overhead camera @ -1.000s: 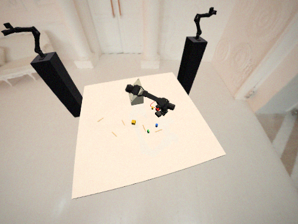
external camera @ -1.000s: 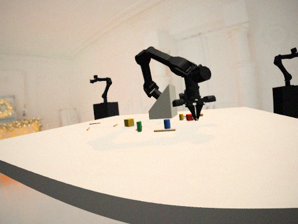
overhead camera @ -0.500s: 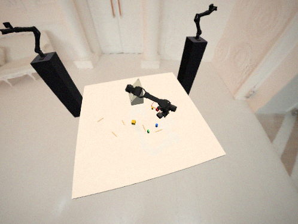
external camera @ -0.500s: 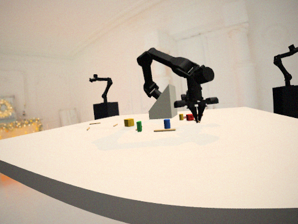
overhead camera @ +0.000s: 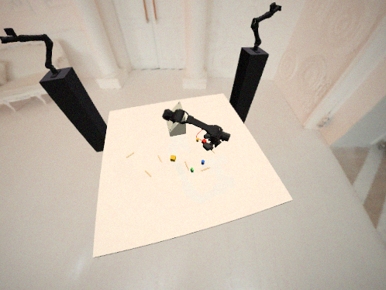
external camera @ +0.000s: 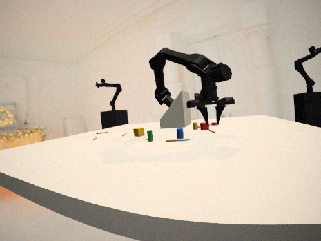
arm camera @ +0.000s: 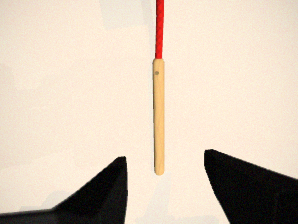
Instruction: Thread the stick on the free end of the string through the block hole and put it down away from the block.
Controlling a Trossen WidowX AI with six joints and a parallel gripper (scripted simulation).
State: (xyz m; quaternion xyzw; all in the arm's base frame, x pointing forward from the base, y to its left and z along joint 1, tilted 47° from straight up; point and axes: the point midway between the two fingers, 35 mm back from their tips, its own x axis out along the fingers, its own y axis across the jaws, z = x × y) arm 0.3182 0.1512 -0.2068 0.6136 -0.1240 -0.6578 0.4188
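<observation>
The thin wooden stick [arm camera: 159, 115] [external camera: 211, 131] lies on the table with the red string [arm camera: 159, 27] running from its far end. My gripper [arm camera: 165, 161] [external camera: 212, 123] [overhead camera: 209, 146] is open. Its fingers stand apart on either side of the stick's near end, not touching it, a little above the table. The small red block [external camera: 204, 125] [overhead camera: 204, 141] stands just left of the gripper. A small yellowish button [external camera: 195, 125] [overhead camera: 197, 139] stands beyond it.
A grey wedge [overhead camera: 177, 124] [external camera: 177, 113] stands by the arm's base. A yellow cube [overhead camera: 173, 157] [external camera: 138, 131], green cylinder [overhead camera: 191, 169] [external camera: 149, 135], blue cylinder [overhead camera: 202, 161] [external camera: 180, 133] and loose sticks [overhead camera: 147, 173] [external camera: 176, 140] lie left and nearer. Two black pillars [overhead camera: 74, 101] [overhead camera: 248, 81] flank the table.
</observation>
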